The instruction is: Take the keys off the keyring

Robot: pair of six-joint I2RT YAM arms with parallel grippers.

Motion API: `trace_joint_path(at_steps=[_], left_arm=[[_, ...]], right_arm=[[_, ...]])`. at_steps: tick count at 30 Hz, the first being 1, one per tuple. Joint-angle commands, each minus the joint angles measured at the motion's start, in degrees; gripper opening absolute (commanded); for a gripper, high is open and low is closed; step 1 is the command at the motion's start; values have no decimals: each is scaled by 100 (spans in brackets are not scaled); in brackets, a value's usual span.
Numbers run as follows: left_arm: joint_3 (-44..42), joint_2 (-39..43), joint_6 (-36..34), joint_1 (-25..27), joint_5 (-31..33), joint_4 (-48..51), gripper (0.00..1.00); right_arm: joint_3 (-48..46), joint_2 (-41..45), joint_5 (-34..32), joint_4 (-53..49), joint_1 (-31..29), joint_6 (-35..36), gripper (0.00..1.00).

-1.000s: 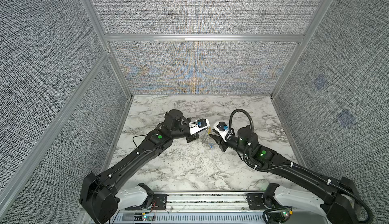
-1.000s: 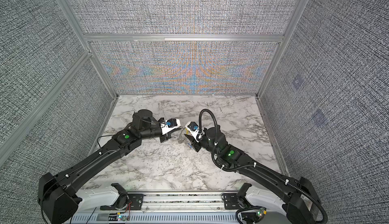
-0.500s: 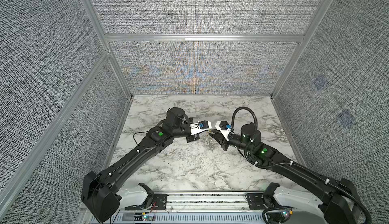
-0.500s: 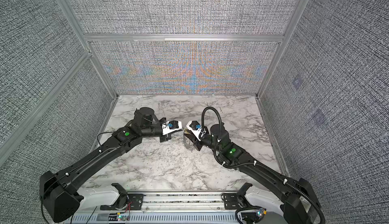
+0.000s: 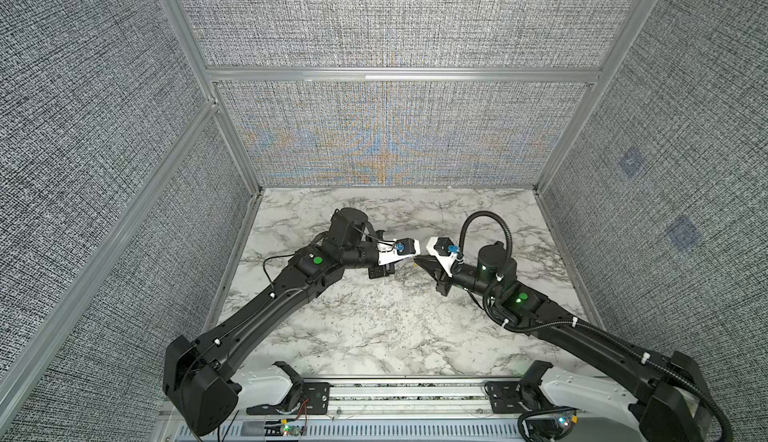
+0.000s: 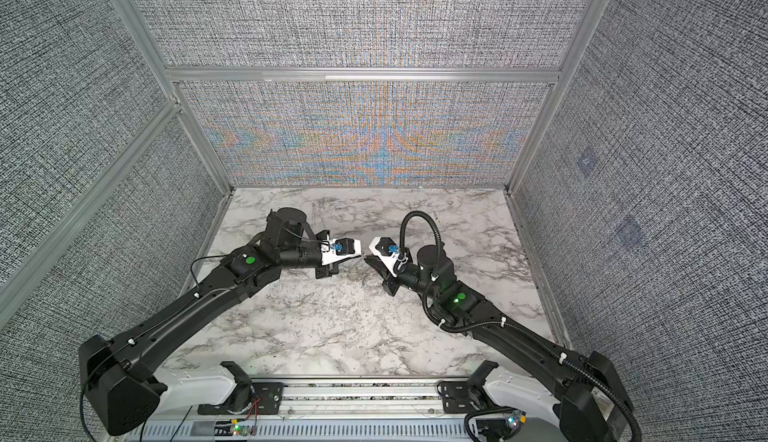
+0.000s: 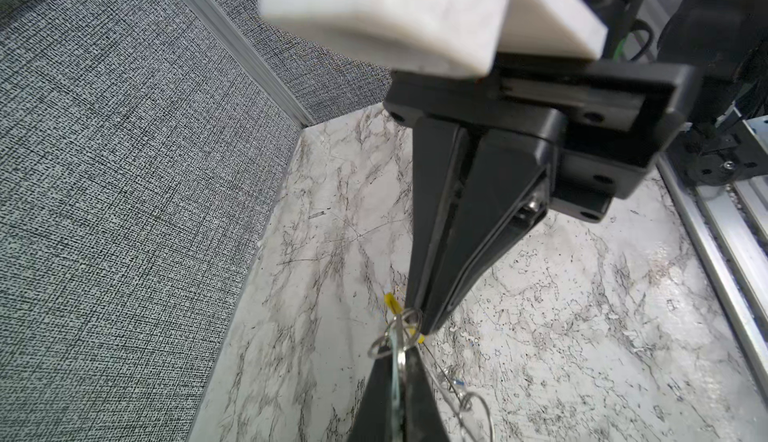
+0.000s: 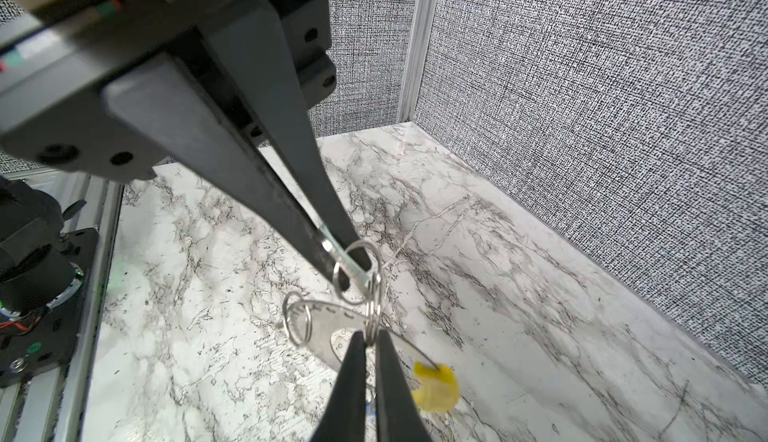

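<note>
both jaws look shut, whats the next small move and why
Probably ease the left gripper slowly away from the right gripper: its jaws pinch a silvery key, the right jaws clamp a split ring next to it, so separating may work the key free.

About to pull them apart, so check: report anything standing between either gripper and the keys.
Nothing visible does. The left gripper is shut on a flat silvery strip, the right gripper on a small split ring, both part of the key bundle.

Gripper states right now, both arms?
Left gripper: jaws closed on a silvery metal piece; key or ring, unclear.
Right gripper: jaws closed on a small split ring.
</note>
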State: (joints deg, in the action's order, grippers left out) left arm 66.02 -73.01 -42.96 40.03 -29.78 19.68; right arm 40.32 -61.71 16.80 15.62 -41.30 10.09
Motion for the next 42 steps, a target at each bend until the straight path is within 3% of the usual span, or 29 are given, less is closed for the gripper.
trace_joint_path(at_steps=[1, 6, 12, 18, 20, 34, 42], left_arm=[[84, -33, -61, 18, 12, 75, 0], [122, -34, -90, 22, 25, 124, 0], [149, -51, -90, 57, 12, 132, 0], [156, -42, -114, 75, 49, 163, 0], [172, -46, -161, 75, 111, 201, 0], [503, -110, -994, 329, 1566, 390, 0], [149, 226, -1188, 479, 1742, -243, 0]], right_arm=[[-17, 32, 25, 280, -2, 20, 5], [-76, 130, 25, 359, -5, -22, 12], [-76, 108, 10, 391, -2, -14, 13], [-70, 139, 47, 286, -2, 71, 0], [-64, 183, 45, 188, -2, 118, 0], [1085, -130, 127, -2225, -5, 516, 0], [1482, -307, 275, -2460, 25, 283, 0]])
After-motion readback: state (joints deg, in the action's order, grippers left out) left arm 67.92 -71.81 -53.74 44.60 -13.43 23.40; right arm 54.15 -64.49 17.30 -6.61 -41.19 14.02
